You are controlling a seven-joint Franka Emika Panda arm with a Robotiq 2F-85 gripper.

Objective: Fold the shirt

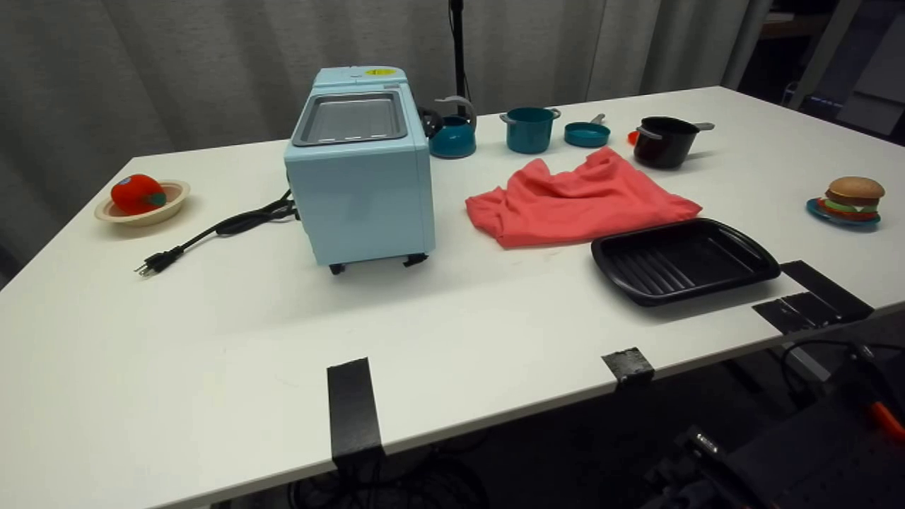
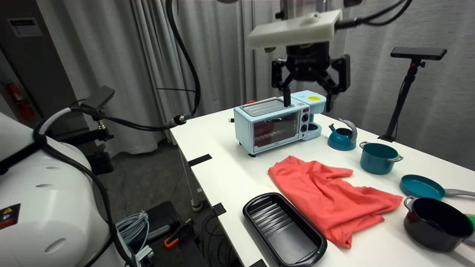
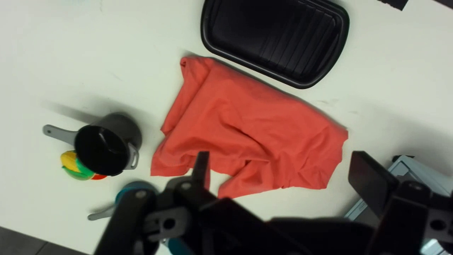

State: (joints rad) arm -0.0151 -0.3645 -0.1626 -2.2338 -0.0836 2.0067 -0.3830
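One gripper (image 3: 282, 168), jaws apart, one rumpled coral shirt (image 3: 253, 127), one black tray (image 3: 270, 33) beside it, two pots (image 1: 529, 134) (image 1: 662, 150), one kettle (image 1: 452, 139)

Blurred ROBOTIQ lettering (image 2: 306, 60) on end effector (image 2: 308, 101), warning triangle (image 2: 7, 211) on white arm (image 2: 48, 211), illegible sign (image 2: 25, 27) on dark panel (image 2: 28, 63)

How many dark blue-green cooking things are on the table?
3: a kettle beside the toaster oven, a pan near the black pot, and a teal pot between kettle and pan. No others show.
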